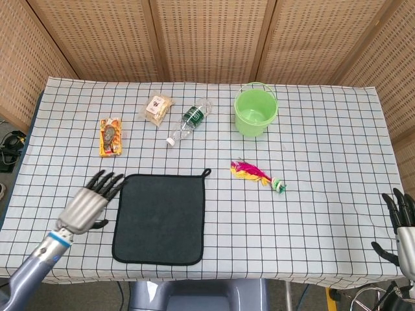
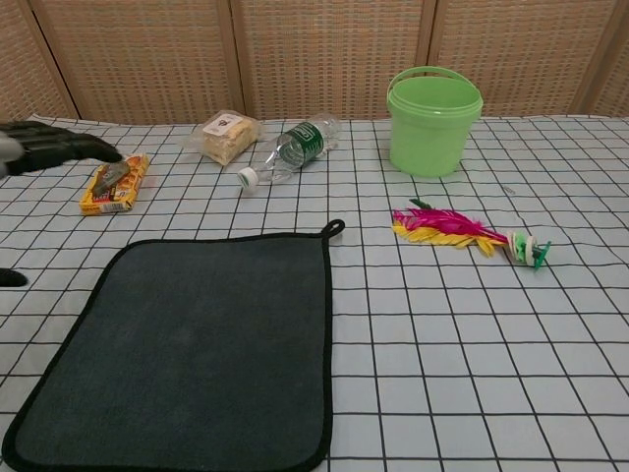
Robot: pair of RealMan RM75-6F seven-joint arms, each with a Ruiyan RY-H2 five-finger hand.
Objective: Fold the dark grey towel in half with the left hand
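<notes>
Nearby, bottle point(image 1: 189, 120), snack packets (two) point(image 1: 111, 137), green bucket point(image 1: 255, 111), feather toy point(image 1: 257, 175).

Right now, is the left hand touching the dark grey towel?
No, in the head view the left hand hovers open just beside the towel.

My left arm reaches in from the lower left corner of the head view, forearm slanting up and to the right. The left hand point(image 1: 87, 204) is flat and empty, palm down, its dark fingers point(image 1: 107, 183) spread and pointing away from me, thumb out to the side. From the chest camera I see only those fingers point(image 2: 54, 146) at the left edge. My right hand point(image 1: 405, 230) sits at the lower right edge, fingers apart and pointing up, holding nothing.
</notes>
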